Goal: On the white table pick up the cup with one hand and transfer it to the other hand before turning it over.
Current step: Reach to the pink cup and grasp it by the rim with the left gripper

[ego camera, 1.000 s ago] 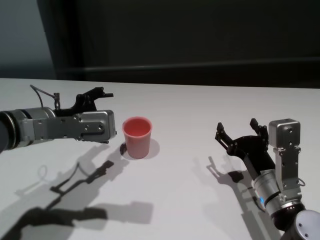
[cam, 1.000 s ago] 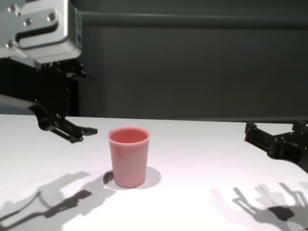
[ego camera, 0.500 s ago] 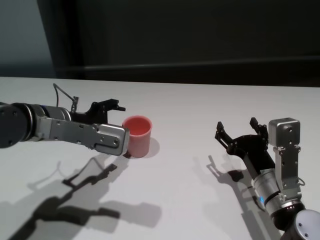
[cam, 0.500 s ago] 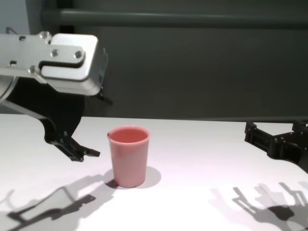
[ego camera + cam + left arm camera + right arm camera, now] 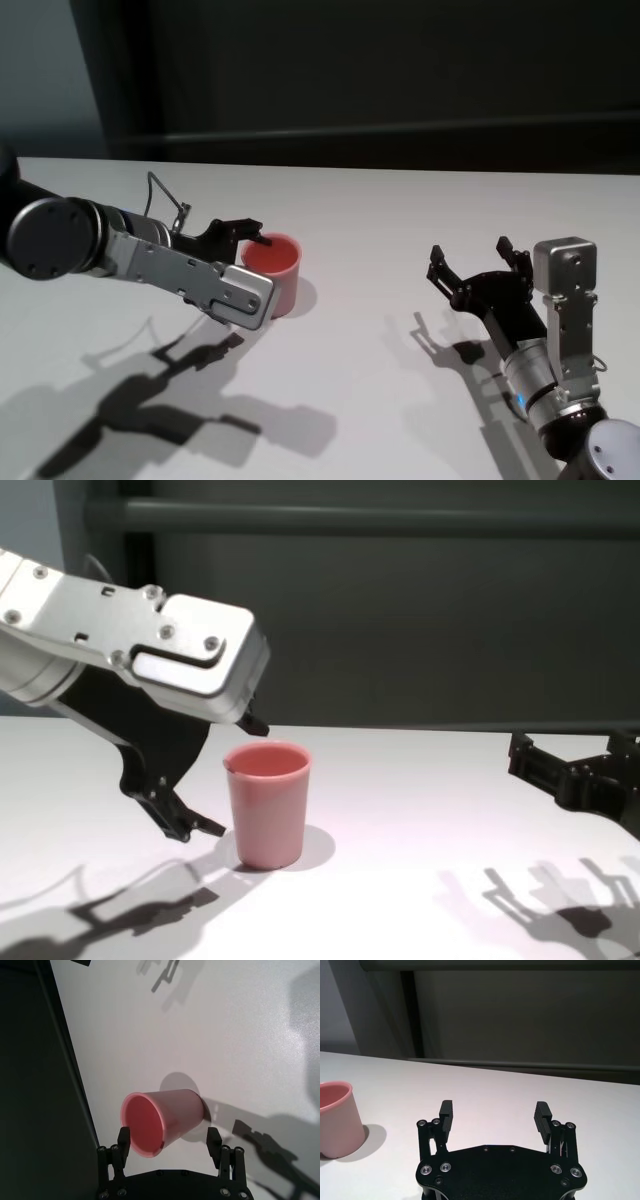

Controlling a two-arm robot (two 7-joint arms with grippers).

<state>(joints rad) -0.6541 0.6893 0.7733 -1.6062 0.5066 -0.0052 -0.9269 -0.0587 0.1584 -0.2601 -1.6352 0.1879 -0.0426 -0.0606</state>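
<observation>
The left claw stands wide, beside the cup, which sits upright on the tabletop; neither prong looks to be touching it. If a prong clips the rim or wall, the light cup could tip or skid away. The right claw, also wide and empty, waits well apart.

Cup: smooth salmon-pink plastic with a soft, even sheen.
Surface: plain white, matt, smooth, showing crisp shadows.
Left hand: matt black prongs, ribbed pads, small shiny screws.
Right hand: matt black, ribbed pads, bright screw heads.
Arm casings: brushed silver-grey metal.
</observation>
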